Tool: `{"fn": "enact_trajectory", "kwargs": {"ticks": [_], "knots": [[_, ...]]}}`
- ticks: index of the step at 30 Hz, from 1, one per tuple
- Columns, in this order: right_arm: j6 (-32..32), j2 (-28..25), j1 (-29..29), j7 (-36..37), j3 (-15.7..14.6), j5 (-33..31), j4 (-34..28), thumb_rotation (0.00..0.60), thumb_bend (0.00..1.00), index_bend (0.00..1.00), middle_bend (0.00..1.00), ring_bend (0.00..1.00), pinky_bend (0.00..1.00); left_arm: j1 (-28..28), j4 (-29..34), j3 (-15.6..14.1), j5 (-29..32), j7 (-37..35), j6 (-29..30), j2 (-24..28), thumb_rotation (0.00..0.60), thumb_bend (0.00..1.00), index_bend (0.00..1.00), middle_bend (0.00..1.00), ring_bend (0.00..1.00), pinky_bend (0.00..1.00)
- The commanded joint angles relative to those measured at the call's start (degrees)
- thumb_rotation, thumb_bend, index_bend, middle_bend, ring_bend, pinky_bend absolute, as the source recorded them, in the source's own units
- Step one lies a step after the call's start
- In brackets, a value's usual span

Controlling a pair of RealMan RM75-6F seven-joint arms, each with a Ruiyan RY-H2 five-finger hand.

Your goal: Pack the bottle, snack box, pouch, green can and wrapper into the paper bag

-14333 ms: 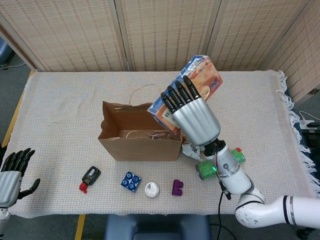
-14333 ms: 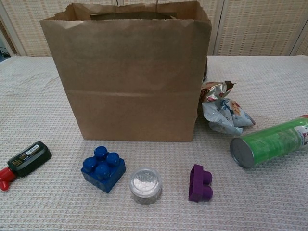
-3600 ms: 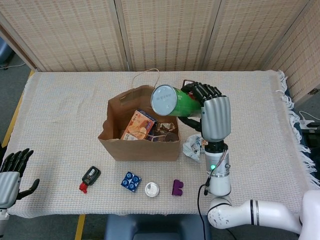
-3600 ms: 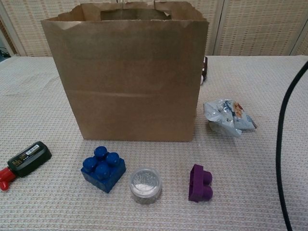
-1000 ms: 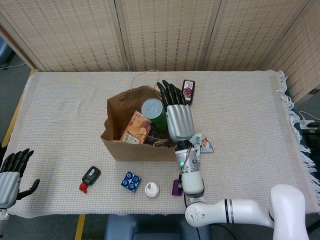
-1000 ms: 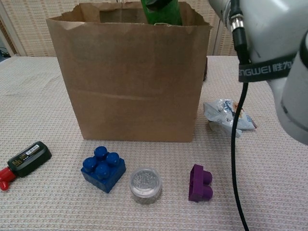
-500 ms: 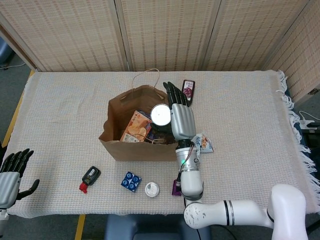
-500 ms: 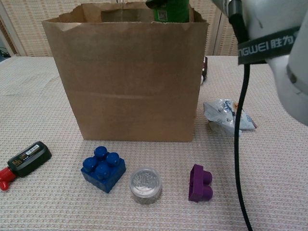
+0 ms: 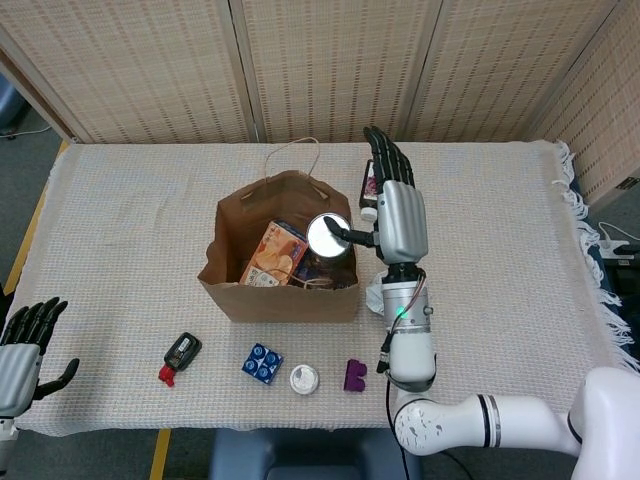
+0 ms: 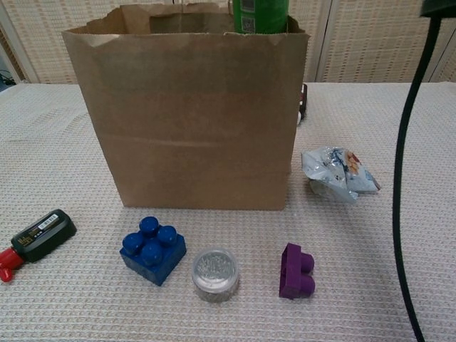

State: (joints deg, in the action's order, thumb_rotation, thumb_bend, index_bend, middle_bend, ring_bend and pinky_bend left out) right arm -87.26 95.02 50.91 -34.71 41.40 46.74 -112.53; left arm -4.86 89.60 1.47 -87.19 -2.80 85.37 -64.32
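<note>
Green can (image 9: pixel 328 236) upright inside paper bag (image 9: pixel 280 292), beside snack box (image 9: pixel 274 252). At 3 o'clock, right hand (image 9: pixel 397 220) flat, fingers apart, thumb touching can's lid. Wrapper (image 10: pixel 337 173) outside. Left hand (image 9: pixel 22 350) at 8 o'clock, fingers spread, empty.

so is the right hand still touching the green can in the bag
Cannot tell. In the head view the right hand is spread, its thumb overlapping the green can rim; neither contact nor gap shows plainly.
</note>
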Motion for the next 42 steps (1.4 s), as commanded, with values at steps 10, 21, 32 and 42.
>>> {"fn": "enact_trajectory", "kwargs": {"ticks": [10,21,32,42], "knots": [[4.0,-17.6,-12.8,-2.2,-11.1,-2.6,-10.9,0.6,0.02,0.0,0.0,0.0,0.06,0.0,0.0,0.0,-0.1,0.0,0.0,0.0,0.6,0.33,0.0,0.0,0.0,0.0],[13.8,-22.3,-18.1,0.9,-26.0,-0.7,-2.0,0.6,0.02,0.0,0.0,0.0,0.06,-0.1,0.2,0.1,0.1,0.9,-0.1,0.0,0.6,0.33,0.0,0.0,0.0,0.0],[18.7,-13.0,-14.1,-2.3,-30.1,-2.5,8.8,0.6,0.02,0.0,0.0,0.0,0.06,-0.2,0.2,0.0,0.0,0.4,-0.2,0.0,0.6,0.33,0.0,0.0,0.0,0.0],[21.0,-5.2,-10.2,-6.3,-30.0,-9.5,16.5,0.6,0.02,0.0,0.0,0.0,0.06,-0.3,-0.1,-0.1,-0.2,-0.4,-0.4,0.2,0.6,0.33,0.0,0.0,0.0,0.0]]}}
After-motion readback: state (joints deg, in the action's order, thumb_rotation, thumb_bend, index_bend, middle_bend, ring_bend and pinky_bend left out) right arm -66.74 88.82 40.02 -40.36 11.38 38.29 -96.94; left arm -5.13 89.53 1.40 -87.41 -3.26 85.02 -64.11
